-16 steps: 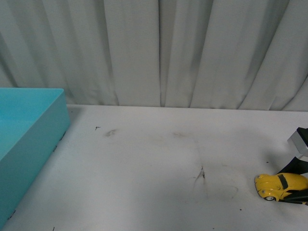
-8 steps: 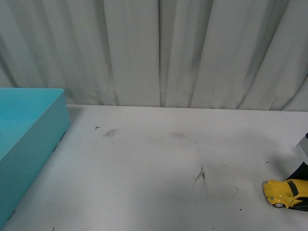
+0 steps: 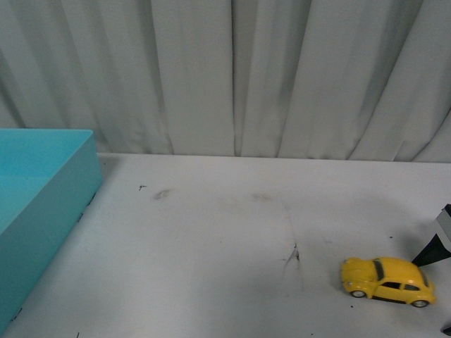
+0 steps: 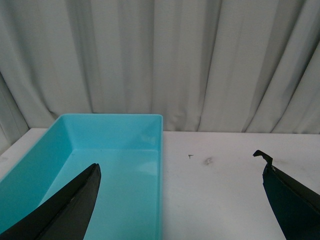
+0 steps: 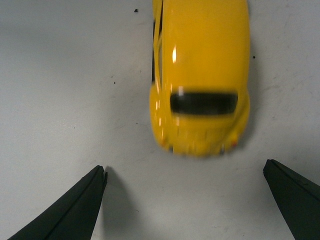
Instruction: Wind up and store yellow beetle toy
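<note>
Beetle (image 3: 387, 280) stands on its wheels near the table's (image 3: 211, 246) near right corner, nose toward the left edge. Right gripper (image 5: 185, 167): fingers spread wide, nothing held, just behind the car's rear, apart from it. Left gripper (image 4: 177, 160): also spread and empty, looking over the bin (image 4: 161, 150) at the left edge.

Yellow beetle toy (image 5: 200, 75) slightly blurred in the right wrist view, nose cut by the frame edge, right gripper (image 5: 185, 167) fingers running out of frame, blue bin (image 3: 35, 204) cropped at the front view's left (near end unseen).
</note>
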`<state>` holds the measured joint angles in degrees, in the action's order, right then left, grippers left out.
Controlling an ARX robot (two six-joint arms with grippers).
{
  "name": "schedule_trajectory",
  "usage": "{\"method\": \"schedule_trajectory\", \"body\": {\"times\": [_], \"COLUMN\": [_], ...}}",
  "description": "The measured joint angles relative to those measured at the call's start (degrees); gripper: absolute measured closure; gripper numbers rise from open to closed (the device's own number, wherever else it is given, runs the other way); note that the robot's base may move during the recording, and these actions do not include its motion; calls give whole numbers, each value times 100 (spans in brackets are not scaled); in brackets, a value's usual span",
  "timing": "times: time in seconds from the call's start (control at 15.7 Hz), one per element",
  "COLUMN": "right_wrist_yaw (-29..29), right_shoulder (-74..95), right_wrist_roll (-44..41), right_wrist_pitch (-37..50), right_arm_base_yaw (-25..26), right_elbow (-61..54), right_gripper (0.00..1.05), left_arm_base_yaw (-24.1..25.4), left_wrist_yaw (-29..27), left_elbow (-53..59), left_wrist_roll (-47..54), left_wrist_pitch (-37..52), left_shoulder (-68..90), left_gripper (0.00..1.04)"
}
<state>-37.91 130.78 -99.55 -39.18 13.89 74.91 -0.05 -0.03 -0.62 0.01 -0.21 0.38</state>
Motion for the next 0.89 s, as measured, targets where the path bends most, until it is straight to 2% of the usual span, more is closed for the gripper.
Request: {"method": "schedule_trajectory", "body": {"times": [0.57, 0.64, 0.77, 0.89], "right_wrist_yaw": [-57, -544, -981, -1700], "right_shoulder": [0, -7, -120, -402], "right_wrist_roll": [2, 2, 9, 295], "right_wrist_pitch": [-4, -109, -7, 323], "right_arm_base_yaw": [-4, -90, -208, -341], "right_elbow": [0, 0, -2, 0], "right_gripper": [7, 7, 7, 7], "left_arm_base_yaw": [0, 0, 0, 0], "left_wrist_yaw": [0, 0, 0, 0], "left_elbow": [0, 0, 0, 0], "left_wrist_roll": [0, 0, 0, 0], "left_wrist_pitch": [0, 2, 2, 0], "left_shoulder": [0, 0, 0, 0], "left_gripper": [7, 7, 7, 7]}}
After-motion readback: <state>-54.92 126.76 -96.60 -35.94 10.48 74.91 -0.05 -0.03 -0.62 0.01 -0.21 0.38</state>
